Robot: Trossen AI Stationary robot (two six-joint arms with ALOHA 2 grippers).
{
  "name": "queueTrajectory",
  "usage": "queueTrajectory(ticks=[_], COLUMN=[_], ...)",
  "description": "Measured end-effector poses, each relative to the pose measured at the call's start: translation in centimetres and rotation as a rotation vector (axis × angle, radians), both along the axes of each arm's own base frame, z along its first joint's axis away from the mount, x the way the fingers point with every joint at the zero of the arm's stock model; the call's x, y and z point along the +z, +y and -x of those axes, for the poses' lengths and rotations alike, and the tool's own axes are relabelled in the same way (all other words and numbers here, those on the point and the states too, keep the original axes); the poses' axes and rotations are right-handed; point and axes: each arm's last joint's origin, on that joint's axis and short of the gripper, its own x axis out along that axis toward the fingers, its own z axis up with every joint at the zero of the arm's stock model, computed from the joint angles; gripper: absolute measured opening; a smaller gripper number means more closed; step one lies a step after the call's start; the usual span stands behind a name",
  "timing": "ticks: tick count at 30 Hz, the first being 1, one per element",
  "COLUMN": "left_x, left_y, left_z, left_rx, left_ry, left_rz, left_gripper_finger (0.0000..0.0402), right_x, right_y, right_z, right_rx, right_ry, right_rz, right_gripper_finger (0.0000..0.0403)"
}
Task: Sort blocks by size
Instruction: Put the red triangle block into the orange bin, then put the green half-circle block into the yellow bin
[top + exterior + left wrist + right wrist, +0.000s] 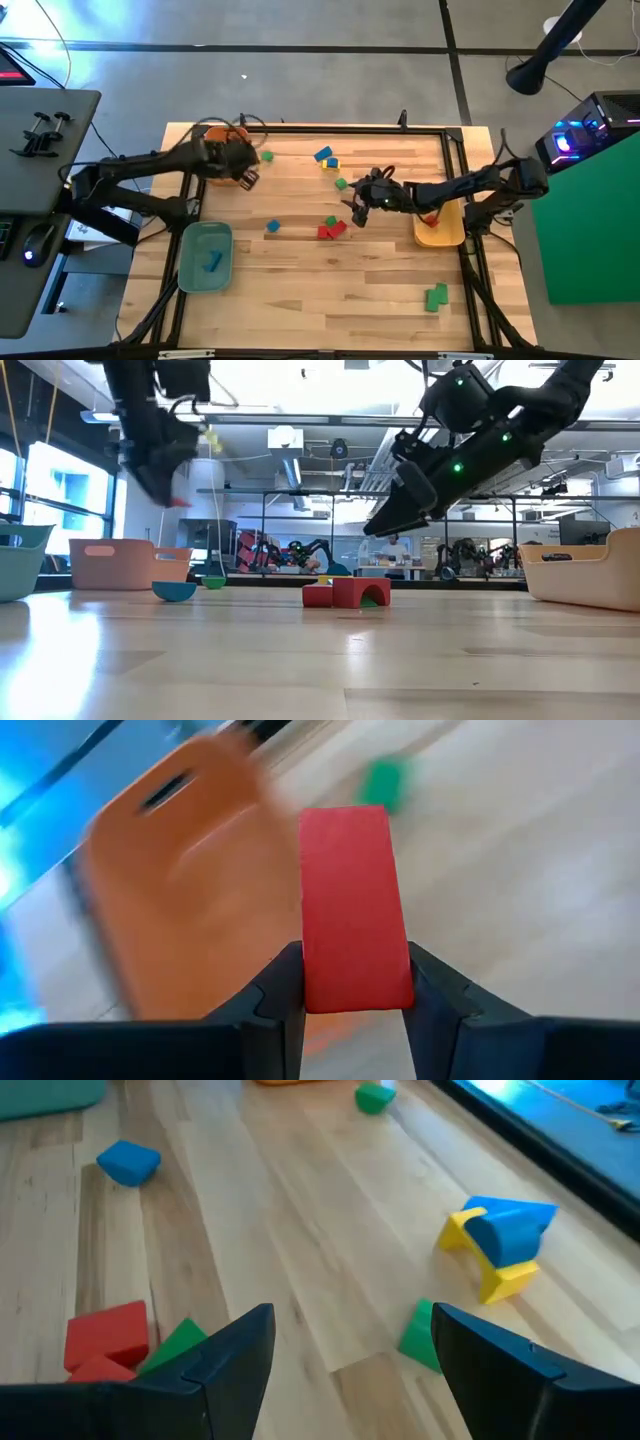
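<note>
Left tool [355, 982] grips a red block [354, 910] above the orange tray [222, 160].
Right tool [352, 1342] hangs open over the desk [340, 290].

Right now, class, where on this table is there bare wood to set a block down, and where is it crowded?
Bare wood lies along the near edge between the teal tray and the two green blocks, and in the middle between the small blue block and the orange tray. It is crowded around the red blocks, under the right gripper, and by the blue and yellow blocks.
</note>
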Motion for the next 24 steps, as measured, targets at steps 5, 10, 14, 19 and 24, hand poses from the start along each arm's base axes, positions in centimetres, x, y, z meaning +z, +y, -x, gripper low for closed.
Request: queueTrajectory(ticks=[5,10,14,19,24], left_x=[-1.0,-2.9,-5.1,-7.3,-8.1], left_y=[4.1,7.9,9.5,10.3,10.7], left_z=[2.4,3.1,3.2,2.9,2.9], left_rx=[0.151,0.169,0.186,0.178,0.167], left_ry=[0.05,0.036,0.106,0.198,0.279], left_rz=[0.078,0.208,0.303,0.38,0.364], left_gripper_finger=[0.01,0.01,0.01,0.013,0.02], right_x=[0.6,0.6,0.6,0.6,0.6], right_y=[0.0,0.0,0.0,0.0,0.2], right_z=[0.0,0.0,-0.1,-0.1,-0.1], right_rx=[0.02,0.027,0.03,0.03,0.03], right_ry=[-0.022,-0.025,-0.025,-0.025,-0.028], right_rz=[0.032,0.035,0.034,0.035,0.027], right_gripper_finger=[0.0265,0.0265,0.0265,0.0265,0.0265])
